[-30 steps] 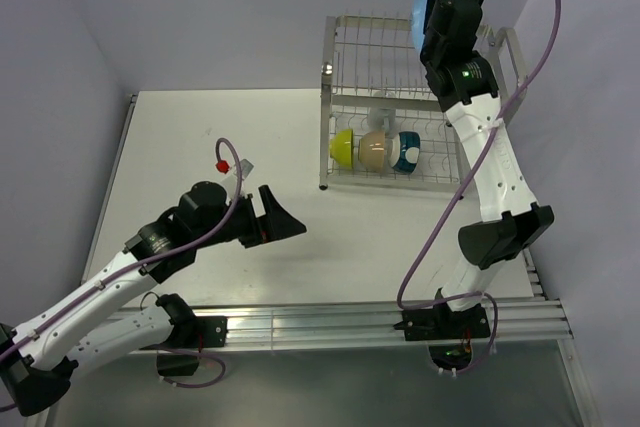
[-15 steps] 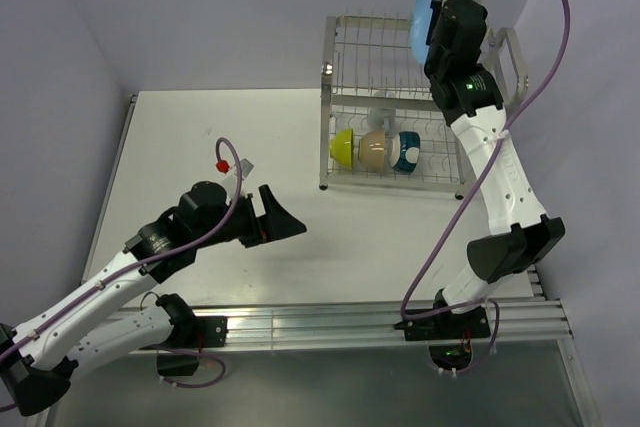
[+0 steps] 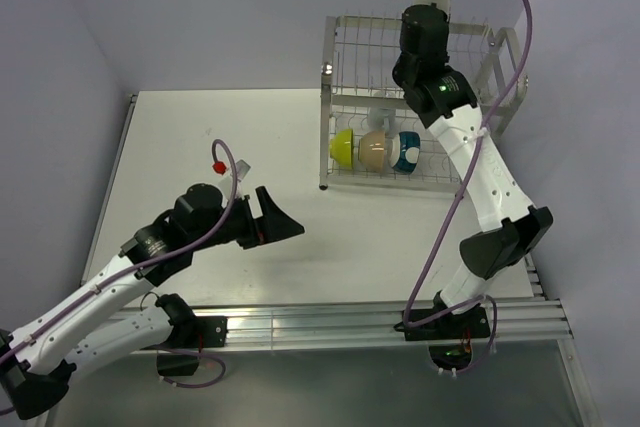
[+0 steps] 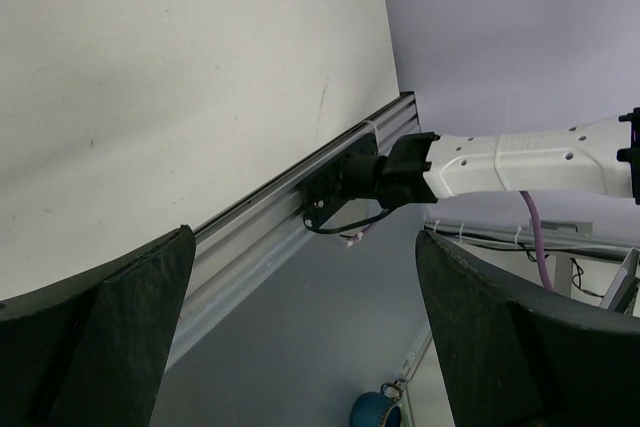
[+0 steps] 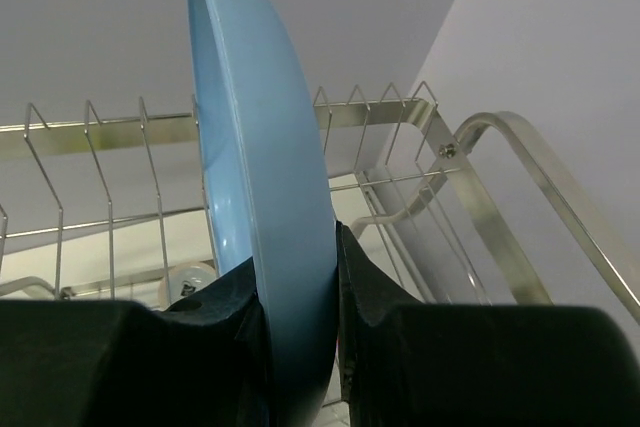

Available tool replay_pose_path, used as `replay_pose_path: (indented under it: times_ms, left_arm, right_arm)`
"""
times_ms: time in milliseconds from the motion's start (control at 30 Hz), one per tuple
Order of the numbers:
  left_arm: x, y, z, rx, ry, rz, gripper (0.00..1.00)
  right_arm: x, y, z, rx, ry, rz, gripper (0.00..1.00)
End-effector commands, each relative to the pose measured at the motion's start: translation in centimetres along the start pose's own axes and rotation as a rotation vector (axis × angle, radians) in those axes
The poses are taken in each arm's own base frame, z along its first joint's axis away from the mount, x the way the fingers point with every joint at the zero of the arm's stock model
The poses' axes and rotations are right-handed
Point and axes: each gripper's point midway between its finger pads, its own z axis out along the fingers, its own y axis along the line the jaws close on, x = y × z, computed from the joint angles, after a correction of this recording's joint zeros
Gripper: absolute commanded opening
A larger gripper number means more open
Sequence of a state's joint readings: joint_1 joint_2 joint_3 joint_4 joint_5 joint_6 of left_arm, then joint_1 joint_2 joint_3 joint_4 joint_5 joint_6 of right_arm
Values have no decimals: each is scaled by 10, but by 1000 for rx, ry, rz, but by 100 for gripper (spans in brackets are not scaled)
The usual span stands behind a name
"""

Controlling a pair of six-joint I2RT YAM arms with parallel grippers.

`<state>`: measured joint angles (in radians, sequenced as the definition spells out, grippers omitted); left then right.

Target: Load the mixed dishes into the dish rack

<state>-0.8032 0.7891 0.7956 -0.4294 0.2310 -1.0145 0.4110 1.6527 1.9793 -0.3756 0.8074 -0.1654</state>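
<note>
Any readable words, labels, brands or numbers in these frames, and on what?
None can be read.
The blue plate and the dish rack show no print.
A faint mark on the right arm's white link, in the left wrist view, is too blurred to read.

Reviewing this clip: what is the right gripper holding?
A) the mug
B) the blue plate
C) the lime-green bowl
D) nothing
B: in the right wrist view the right gripper is clamped on the rim of the blue plate, which stands on edge in front of the wires of the dish rack.
</note>
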Motion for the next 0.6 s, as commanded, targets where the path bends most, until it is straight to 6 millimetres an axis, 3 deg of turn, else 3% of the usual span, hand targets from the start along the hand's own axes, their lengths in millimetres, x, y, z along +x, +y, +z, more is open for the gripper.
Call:
replay_pose_path:
  times_ms: [0, 167, 267, 333, 367, 567]
  left_arm:
    - [-1, -7, -6, 32, -15, 15, 99]
    - [-1, -6, -10, 34, -23, 19, 99]
    - [0, -4, -10, 33, -22, 16, 99]
    - [2, -3, -11, 32, -20, 16, 99]
    - [2, -3, -11, 32, -20, 16, 99]
    - [4, 0, -12, 36, -26, 6, 99]
  right_arm:
    - [-3, 16, -8, 15, -4, -22, 0]
    - [10, 30, -7, 16, 27, -56, 0]
    - [15, 30, -10, 6, 39, -33, 9]
    - [18, 30, -13, -9, 43, -18, 22]
    - [19, 29, -14, -11, 45, -14, 33]
    - [32, 23, -19, -8, 68, -17, 62]
